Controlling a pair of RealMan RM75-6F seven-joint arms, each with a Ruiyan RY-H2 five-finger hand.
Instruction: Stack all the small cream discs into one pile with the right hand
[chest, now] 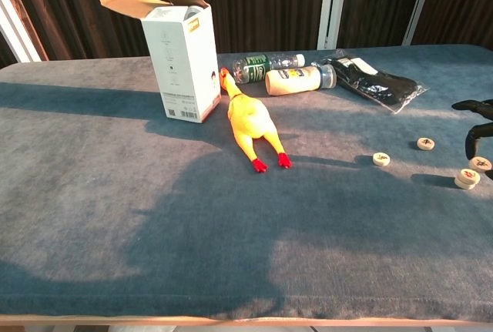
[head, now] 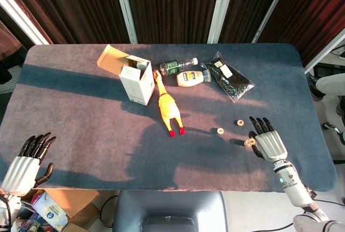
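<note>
Two cream discs lie apart on the blue-grey table: one [head: 220, 131] [chest: 380, 159] near the chicken's feet, another [head: 240, 122] [chest: 425, 143] further right. A third disc [chest: 465, 180] lies flat by my right hand [head: 268, 141] [chest: 474, 128]. A fourth disc [head: 250, 141] [chest: 480, 164], marked in black, sits just above and behind the third. The thumb and a finger of that hand appear to pinch it, while the other fingers stay stretched out. My left hand [head: 26, 163] hangs open off the table's near left corner.
A yellow rubber chicken [head: 167, 107] [chest: 253, 125] lies mid-table. Behind it are an opened white carton [head: 135, 78] [chest: 179, 55], two lying bottles [head: 186, 71] [chest: 296, 78] and a black packet [head: 230, 78] [chest: 377, 82]. The table's right edge [head: 312, 119] runs close to my right hand.
</note>
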